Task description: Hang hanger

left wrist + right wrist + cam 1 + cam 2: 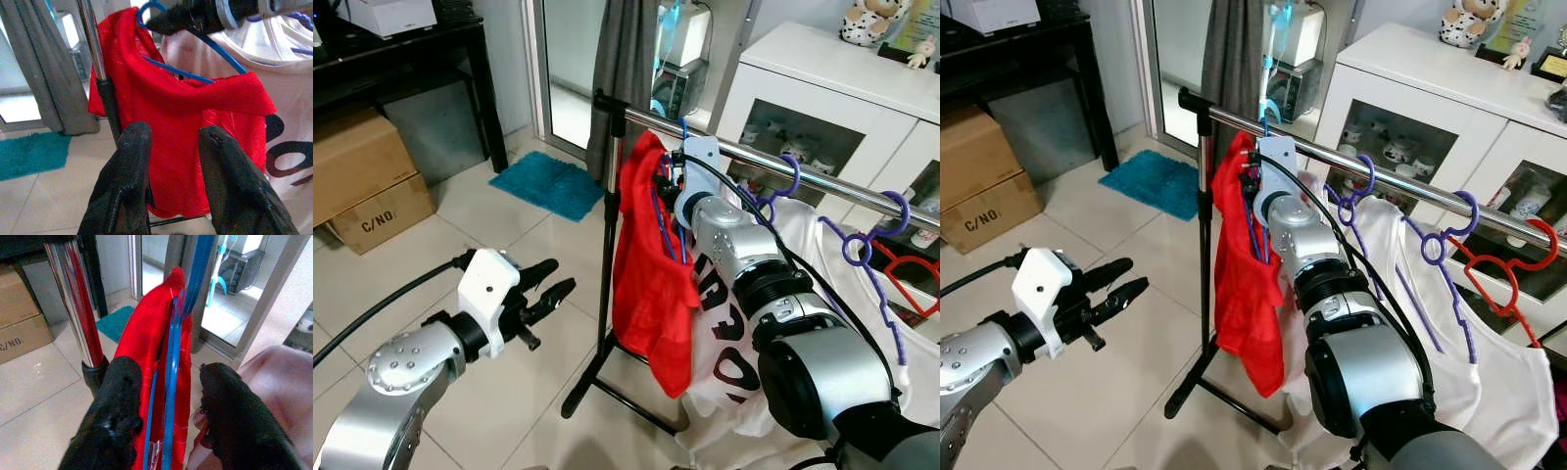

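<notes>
Tiled floor [509,235], chrome rail [1400,181]. Right gripper [168,396] open astride blue hanger [172,362] carrying red shirt [651,284]; left gripper [546,287] open, empty. Risk: an unseated hook drops on withdrawal.

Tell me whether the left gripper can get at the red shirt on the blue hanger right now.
Probably yes: the left gripper, fingers open, hangs apart from the red shirt with only bare floor between; the rack's black upright stands beside the shirt's near edge.
</notes>
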`<state>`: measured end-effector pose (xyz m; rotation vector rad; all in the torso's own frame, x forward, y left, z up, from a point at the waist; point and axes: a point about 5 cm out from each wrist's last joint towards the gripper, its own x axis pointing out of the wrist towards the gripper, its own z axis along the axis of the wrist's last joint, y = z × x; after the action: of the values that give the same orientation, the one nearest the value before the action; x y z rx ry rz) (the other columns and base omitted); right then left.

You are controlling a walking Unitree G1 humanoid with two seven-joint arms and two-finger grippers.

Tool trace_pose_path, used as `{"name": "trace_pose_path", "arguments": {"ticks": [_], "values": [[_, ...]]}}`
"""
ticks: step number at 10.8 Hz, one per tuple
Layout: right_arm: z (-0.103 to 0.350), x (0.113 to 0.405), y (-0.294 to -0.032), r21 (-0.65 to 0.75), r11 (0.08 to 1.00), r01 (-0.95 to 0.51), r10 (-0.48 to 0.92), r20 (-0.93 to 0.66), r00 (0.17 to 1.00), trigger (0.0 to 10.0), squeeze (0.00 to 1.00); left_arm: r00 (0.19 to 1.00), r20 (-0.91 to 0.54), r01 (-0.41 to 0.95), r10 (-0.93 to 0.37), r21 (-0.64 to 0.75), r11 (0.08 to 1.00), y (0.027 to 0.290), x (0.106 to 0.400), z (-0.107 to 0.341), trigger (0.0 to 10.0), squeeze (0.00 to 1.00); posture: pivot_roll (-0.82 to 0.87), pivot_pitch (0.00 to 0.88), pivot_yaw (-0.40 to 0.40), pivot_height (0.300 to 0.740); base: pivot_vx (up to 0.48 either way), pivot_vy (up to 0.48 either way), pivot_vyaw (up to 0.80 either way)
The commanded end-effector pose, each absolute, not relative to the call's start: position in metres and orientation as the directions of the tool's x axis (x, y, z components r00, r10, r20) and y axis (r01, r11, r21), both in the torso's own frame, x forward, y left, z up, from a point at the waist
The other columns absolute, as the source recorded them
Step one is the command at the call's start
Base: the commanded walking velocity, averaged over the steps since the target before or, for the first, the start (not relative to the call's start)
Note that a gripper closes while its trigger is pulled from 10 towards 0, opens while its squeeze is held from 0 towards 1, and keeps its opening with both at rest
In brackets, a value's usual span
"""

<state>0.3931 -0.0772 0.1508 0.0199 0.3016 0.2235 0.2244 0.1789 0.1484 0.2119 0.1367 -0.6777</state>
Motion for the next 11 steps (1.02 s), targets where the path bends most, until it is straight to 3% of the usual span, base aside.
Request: {"name": "trace_pose_path", "arguments": {"ticks": [1, 11], "values": [[0.1562, 0.3959, -0.0787, 0.059, 0.976, -0.209, 0.217, -0.276, 0.936, 0.0, 0.0, 0.766, -0.185, 0.641, -0.616, 0.15, 0.752, 0.1752, 0.2254, 0.1505, 10.0, 0.0, 0.07, 0.0, -0.091, 0.74, 0.0, 0.0, 0.0], [0.153, 0.3971, -0.0825, 0.049, 0.978, -0.202, 0.207, -0.27, 0.94, 0.0, 0.0, 0.774, -0.162, 0.633, -0.612, 0.162, 0.757, 0.1731, 0.2289, 0.1552, 10.0, 0.0, 0.07, 0.0, -0.092, 0.74, 0.0, 0.0, 0.0]]}}
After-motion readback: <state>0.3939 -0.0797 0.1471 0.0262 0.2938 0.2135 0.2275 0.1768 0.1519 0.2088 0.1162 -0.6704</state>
